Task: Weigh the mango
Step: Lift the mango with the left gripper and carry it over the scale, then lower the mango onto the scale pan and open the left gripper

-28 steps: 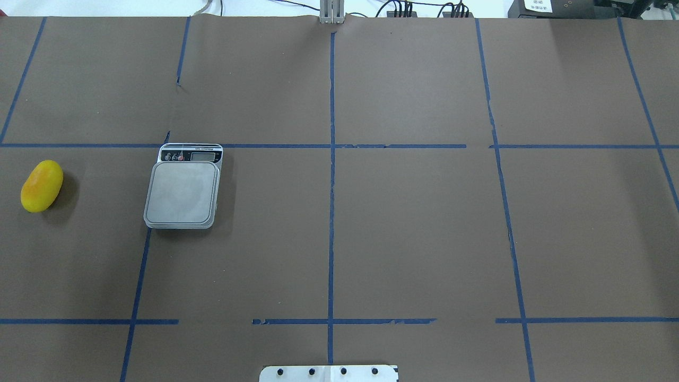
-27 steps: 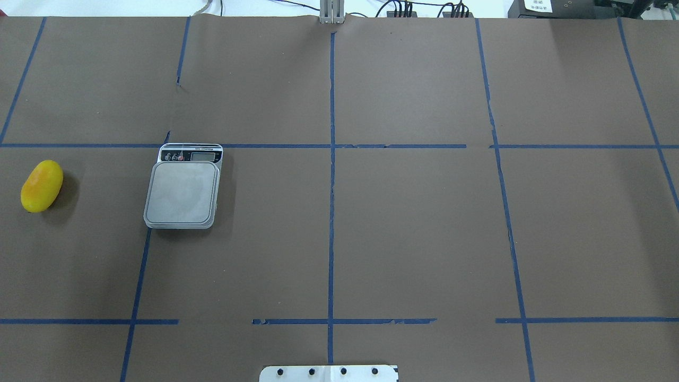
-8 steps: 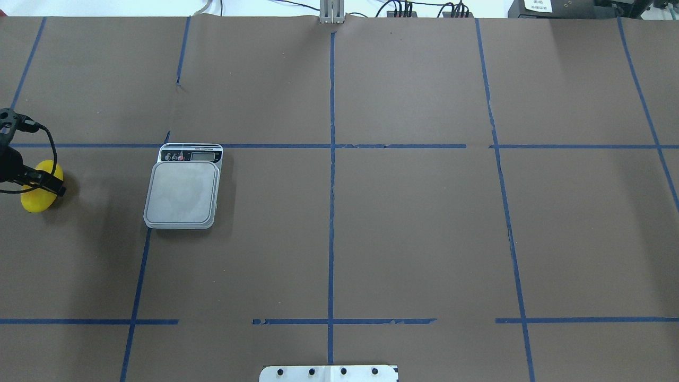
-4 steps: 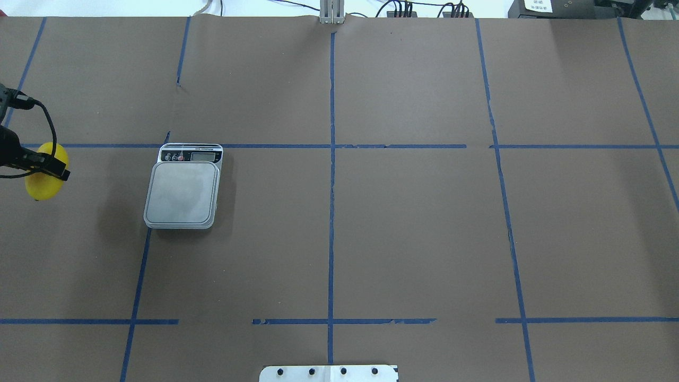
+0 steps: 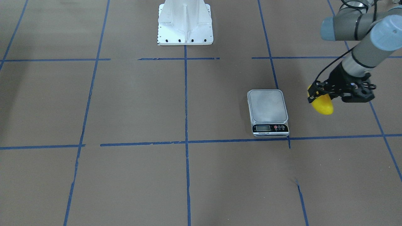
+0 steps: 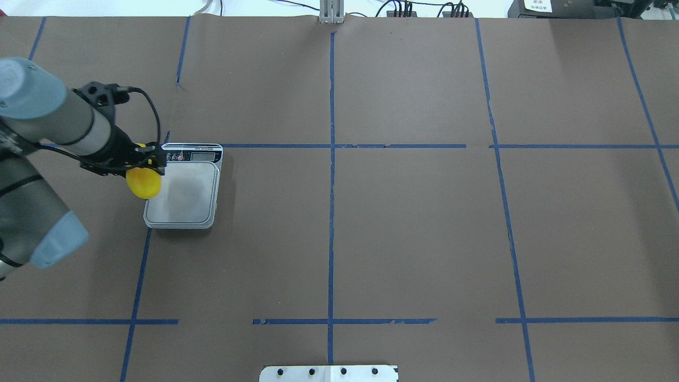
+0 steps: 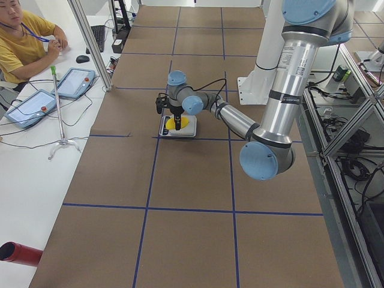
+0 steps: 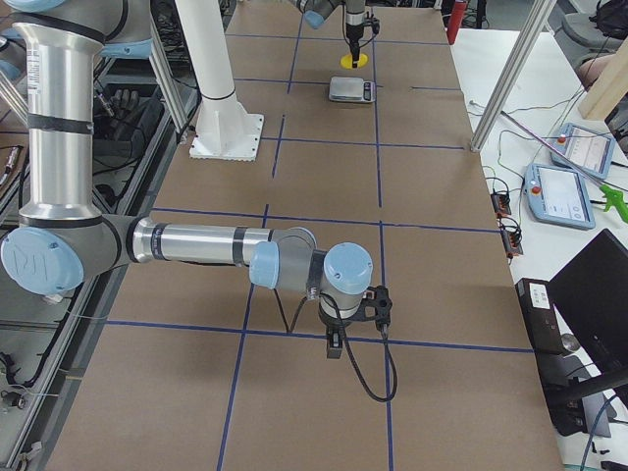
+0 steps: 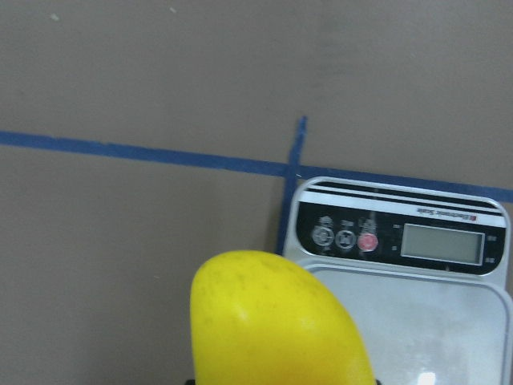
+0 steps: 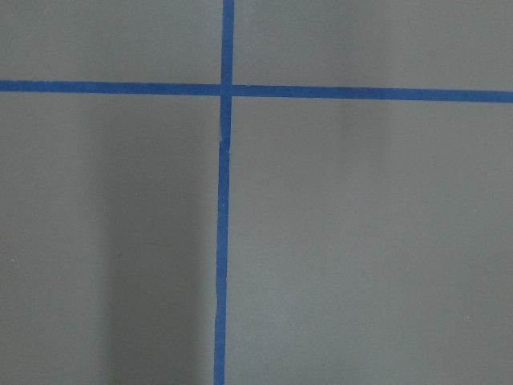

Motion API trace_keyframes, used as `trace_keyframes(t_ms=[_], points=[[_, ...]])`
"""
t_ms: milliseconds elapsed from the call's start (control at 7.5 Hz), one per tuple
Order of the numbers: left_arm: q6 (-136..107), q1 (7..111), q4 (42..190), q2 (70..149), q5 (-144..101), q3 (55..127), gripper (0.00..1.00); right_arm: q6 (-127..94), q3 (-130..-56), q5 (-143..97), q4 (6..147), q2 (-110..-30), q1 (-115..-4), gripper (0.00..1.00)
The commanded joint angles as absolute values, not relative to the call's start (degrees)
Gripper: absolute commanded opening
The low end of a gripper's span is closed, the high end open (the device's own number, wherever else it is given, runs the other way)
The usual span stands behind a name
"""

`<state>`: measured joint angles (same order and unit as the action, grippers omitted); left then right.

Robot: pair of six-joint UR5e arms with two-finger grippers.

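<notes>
Vs 0.5 s ago, mango (image 6: 144, 183) has left the frame's far-left edge. It's now airborne mid-left in overhead view, clamped by L gripper (image 6: 146, 163) at scale (image 6: 188, 199) edge. Lowering + release remain. R gripper (image 8: 334, 345): empty; open or closed, can't tell.

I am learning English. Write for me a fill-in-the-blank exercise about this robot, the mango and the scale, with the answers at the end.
1. The robot's ____ gripper is shut on the mango.
2. The scale has ____ round buttons beside its display.
3. One of these buttons is ____.
4. The tape lines on the table are ____.

Missing words: left, three, red, blue.
</notes>
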<state>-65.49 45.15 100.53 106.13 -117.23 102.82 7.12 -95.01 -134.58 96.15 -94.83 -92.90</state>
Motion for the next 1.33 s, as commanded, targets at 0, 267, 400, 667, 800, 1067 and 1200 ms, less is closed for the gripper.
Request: trace_keyframes(t_ms=[0, 267, 400, 667, 800, 1067, 1200], points=[[-68.47, 42.10, 99.14, 108.02, -114.96, 100.73, 0.00, 7.12, -95.01, -134.56, 96.15, -94.83, -92.90, 1.00], [-67.94, 41.92, 99.49, 108.63, -115.14, 99.59, 0.04, 7.12, -95.01, -134.56, 96.15, -94.83, -92.90, 1.00], [-67.77, 41.75, 99.58, 108.98, -115.14, 99.32, 0.34, 7.12, -95.01, -134.65, 96.15, -94.83, -92.90, 1.00], [-68.37, 41.75, 99.58, 109.77, -115.14, 100.45, 1.00, 7.12, -95.01, -134.56, 96.15, -94.83, -92.90, 1.00], [-68.20, 42.10, 99.58, 109.78, -115.14, 100.72, 1.00, 7.12, -95.01, -134.56, 96.15, -94.83, -92.90, 1.00], [-67.24, 44.80, 99.32, 109.43, -114.87, 103.70, 1.00, 7.12, -95.01, -134.56, 96.15, -94.83, -92.90, 1.00], [-63.23, 47.43, 98.97, 108.03, -115.05, 106.32, 1.00, 7.12, -95.01, -134.56, 96.15, -94.83, -92.90, 1.00]])
